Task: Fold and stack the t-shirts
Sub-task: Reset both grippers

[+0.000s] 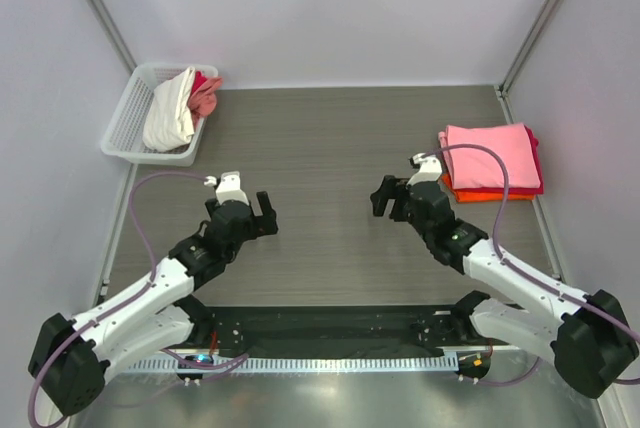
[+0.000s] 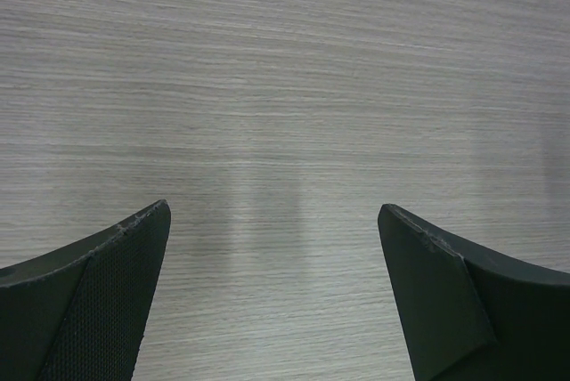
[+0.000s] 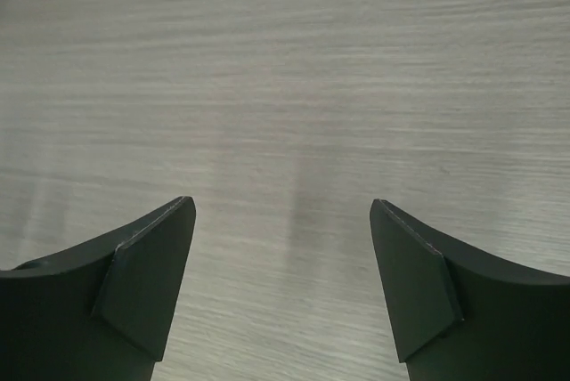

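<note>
Table: grey wood-grain table forms the floor of a white-walled cell, and every place below is given against it
Left arm: white and black left arm reaches from the table's near-left corner toward its middle
Right arm: white and black right arm reaches from the table's near-right corner toward its middle
Mounting rail: black mounting rail lies along the table's near edge, between the two arm bases
Folded stack: pile of folded t-shirts, pink on top with orange and red edges showing beneath, rests flat by the table's right edge, toward the far side
Basket: white plastic mesh basket sits at the table's far-left corner
Loose shirts: crumpled white t-shirt lies in the basket at that far-left corner, with a crumpled pink-red t-shirt touching it on the side nearer the table's middle
Left gripper: black left gripper hangs over bare table left of the middle, well apart from basket and pile; jaws spread wide and holding nothing, with only wood grain between its dark fingers
Right gripper: black right gripper hangs over bare table right of the middle, near the pile but not touching it; jaws spread wide and holding nothing, with only wood grain between its dark fingers
</note>
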You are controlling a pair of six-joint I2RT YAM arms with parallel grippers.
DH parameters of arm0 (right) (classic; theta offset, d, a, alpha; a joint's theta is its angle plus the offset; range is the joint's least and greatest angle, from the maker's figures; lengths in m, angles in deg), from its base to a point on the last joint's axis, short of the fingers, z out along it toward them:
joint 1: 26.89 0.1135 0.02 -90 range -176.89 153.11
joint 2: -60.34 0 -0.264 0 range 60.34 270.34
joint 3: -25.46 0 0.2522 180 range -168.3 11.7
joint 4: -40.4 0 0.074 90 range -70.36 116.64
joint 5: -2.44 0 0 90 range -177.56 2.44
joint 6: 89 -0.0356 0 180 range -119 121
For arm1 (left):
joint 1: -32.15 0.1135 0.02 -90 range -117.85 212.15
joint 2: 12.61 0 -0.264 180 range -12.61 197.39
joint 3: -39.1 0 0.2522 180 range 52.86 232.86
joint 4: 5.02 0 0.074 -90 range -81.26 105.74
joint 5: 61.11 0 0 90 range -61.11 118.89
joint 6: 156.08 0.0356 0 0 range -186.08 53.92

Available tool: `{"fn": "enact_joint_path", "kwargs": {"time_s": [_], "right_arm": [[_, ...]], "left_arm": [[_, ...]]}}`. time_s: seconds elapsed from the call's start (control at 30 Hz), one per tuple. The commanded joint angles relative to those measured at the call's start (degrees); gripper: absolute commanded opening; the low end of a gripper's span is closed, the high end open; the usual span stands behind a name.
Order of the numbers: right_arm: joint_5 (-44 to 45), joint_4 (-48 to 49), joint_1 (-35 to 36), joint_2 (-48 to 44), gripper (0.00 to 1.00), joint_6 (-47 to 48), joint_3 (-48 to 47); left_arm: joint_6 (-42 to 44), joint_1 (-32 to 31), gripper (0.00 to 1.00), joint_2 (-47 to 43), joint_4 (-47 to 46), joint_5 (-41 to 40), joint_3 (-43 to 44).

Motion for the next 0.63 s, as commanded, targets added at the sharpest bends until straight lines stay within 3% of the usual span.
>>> {"fn": "enact_joint_path", "kwargs": {"time_s": [0.0, 0.07, 0.1, 0.27, 0.6], "right_arm": [[2.7, -1.5, 1.0, -2.4, 0.85, 3.8, 3.5], [0.5, 6.1, 1.0, -4.1, 0.87, 4.3, 7.8], [0.0, 6.5, 1.0, -6.7, 0.99, 4.5, 10.3], [-2.2, 11.2, 1.0, -12.9, 1.00, 4.7, 15.0], [3.0, 8.2, 1.0, -12.5, 1.00, 2.4, 13.8]], "left_arm": [[2.0, 0.1, 1.00, -2.1, -1.2, -0.3, -1.5], [1.8, 0.1, 1.00, -2.7, -2.1, -0.6, -3.3], [1.7, 0.2, 0.99, -3.3, -3.1, -0.8, -4.1], [1.7, 0.2, 0.99, -5.1, -6.8, -0.3, -6.1], [1.7, 0.1, 1.00, -8.4, -6.5, -0.9, -7.3]]}}
